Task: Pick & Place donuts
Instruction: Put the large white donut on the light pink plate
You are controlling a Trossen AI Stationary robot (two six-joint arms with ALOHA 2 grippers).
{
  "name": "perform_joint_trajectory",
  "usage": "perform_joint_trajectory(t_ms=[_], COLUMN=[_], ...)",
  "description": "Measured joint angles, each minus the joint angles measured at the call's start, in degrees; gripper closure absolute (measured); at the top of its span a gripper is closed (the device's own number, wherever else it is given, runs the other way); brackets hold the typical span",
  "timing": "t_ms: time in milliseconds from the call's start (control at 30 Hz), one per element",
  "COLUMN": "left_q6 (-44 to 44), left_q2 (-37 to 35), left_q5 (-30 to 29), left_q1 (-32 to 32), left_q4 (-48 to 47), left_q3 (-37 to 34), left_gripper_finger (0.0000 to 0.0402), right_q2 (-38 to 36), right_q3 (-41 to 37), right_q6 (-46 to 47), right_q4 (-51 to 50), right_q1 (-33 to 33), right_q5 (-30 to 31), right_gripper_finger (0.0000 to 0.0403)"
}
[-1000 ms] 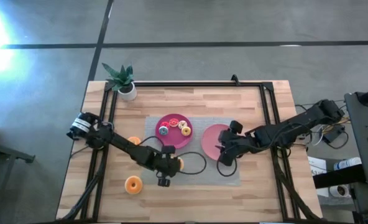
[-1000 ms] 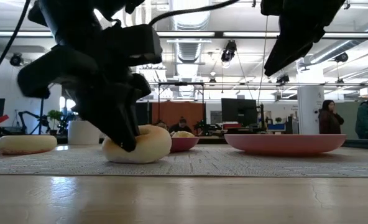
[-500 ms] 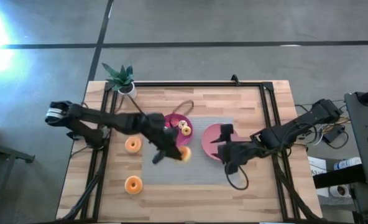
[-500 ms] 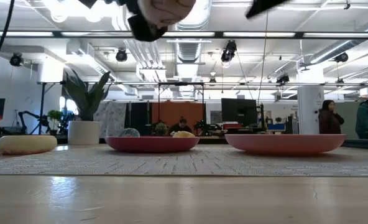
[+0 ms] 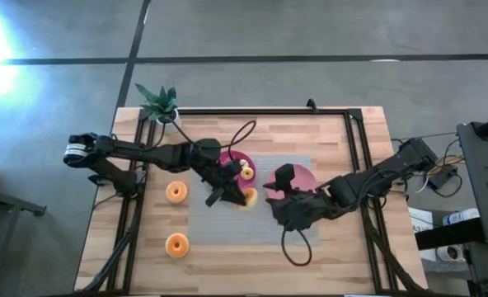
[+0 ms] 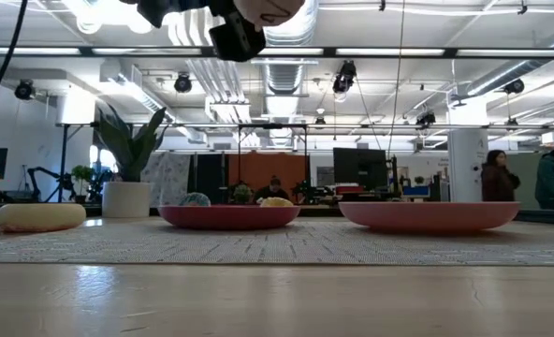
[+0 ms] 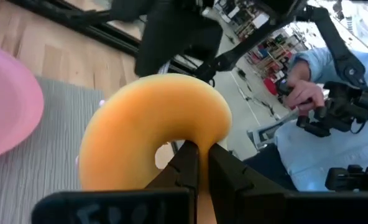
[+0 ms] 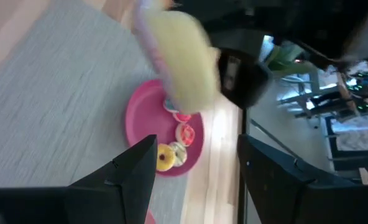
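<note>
An orange donut (image 7: 156, 121) hangs in the air, with my left gripper (image 7: 199, 163) shut on it. In the high view this donut (image 5: 249, 196) is above the grey mat (image 5: 227, 227), just near of a pink plate (image 5: 237, 157) that holds several small donuts (image 8: 171, 146). The low view shows the held donut (image 6: 269, 7) at the top edge, high above the table. My right gripper (image 8: 196, 180) stands open and empty over the second pink plate (image 5: 303, 175), pointing toward the held donut. Two more orange donuts (image 5: 176, 192) (image 5: 176, 245) lie flat on the wood at the left. My left gripper holds the donut by the part of its ring next to the hole (image 7: 187, 144), the two fingers (image 7: 185, 163) close together on it. The fingers cover the place of contact. The donut stands on edge beyond the fingertips, lifted clear of mat and plates.
A potted plant (image 5: 163, 103) stands at the far left corner. A dark frame (image 5: 351, 124) runs round the tabletop. A black cable loops above the left plate (image 5: 242, 132), another hangs in a loop from the right arm. People and equipment show in the room beyond the table.
My left gripper has taken the donut off the mat, lifted it well clear and carried it toward the far edge, next to the plate with donuts, turning as it rose. My right gripper has risen, rolled and moved toward the table's left, staying open.
</note>
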Motion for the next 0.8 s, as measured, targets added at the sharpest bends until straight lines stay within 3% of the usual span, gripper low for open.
perform_joint_trajectory(t_ms=[500,800], left_q6=[-2.3,-3.5], left_q2=[0.0,1.6], left_q5=[-2.8,-2.7], left_q1=[0.0,0.0], left_q4=[3.1,3.4], left_q3=[-0.5,-0.5], left_gripper_finger=[0.0401,0.0401], right_q2=[3.0,3.6], right_q3=[3.9,4.0], right_q6=[-2.1,-10.5], right_q4=[-0.3,5.9], right_q1=[0.4,0.5], right_q5=[-0.2,-0.3], right_gripper_finger=[0.0188,0.0188])
